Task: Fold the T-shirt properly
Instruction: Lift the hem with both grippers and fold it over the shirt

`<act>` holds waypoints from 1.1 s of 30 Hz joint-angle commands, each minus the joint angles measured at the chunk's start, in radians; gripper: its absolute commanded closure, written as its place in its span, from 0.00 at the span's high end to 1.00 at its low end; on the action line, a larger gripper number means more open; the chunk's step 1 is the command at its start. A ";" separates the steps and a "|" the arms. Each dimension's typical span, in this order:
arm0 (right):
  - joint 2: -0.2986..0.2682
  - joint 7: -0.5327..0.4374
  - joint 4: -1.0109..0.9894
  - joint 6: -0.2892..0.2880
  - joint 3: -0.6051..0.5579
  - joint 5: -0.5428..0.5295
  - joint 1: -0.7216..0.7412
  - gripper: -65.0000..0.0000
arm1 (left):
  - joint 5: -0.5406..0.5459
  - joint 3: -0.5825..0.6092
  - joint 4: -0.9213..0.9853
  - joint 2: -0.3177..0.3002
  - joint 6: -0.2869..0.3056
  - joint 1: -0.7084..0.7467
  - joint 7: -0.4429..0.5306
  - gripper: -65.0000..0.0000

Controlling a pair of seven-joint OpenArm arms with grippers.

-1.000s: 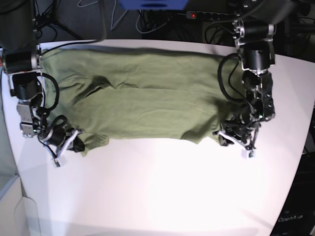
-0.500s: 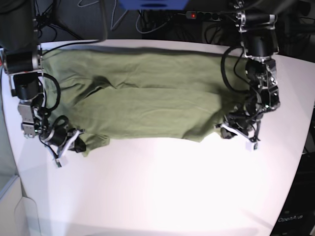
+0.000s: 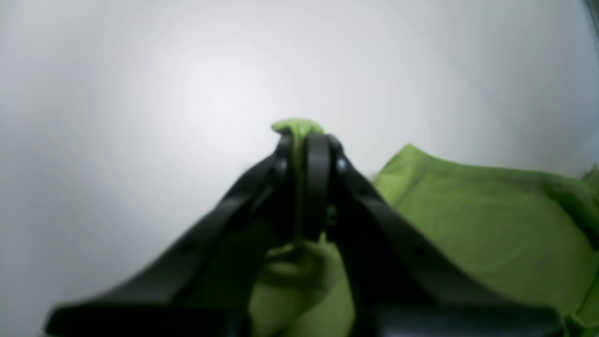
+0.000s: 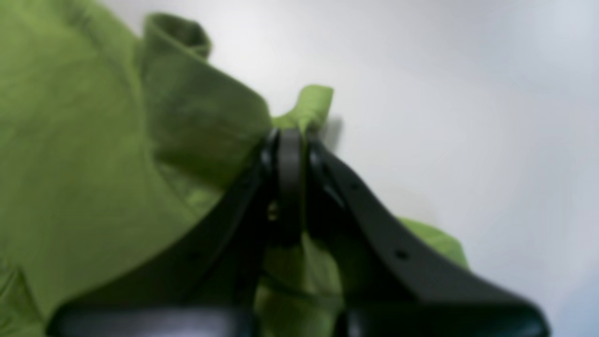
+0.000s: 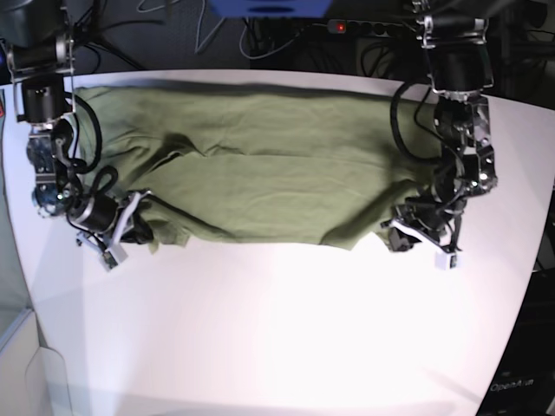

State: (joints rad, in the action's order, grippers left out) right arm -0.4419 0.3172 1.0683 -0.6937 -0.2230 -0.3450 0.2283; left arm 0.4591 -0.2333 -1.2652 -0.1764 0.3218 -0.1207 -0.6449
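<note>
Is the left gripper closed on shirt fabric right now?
Yes: the left gripper is shut with a fold of the T-shirt pinched between its fingers.

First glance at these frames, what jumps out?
The olive T-shirt spread wide across the far half of the white table. Both grippers are pinching its near edge: the left gripper at the base view's right corner, the right gripper at its left corner, green cloth bunched between closed jaws.
</note>
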 commanded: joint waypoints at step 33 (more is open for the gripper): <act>0.036 0.142 0.823 -0.004 0.350 -0.026 -0.579 0.01 | 0.013 -0.142 -0.451 0.004 0.096 0.315 -0.077 0.06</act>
State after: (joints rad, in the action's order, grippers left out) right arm -0.3969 0.4870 1.8721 -0.6960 0.1188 -0.3500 -0.3527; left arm 0.4599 -0.3649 -1.6981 -0.1619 0.4168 0.2035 -0.7479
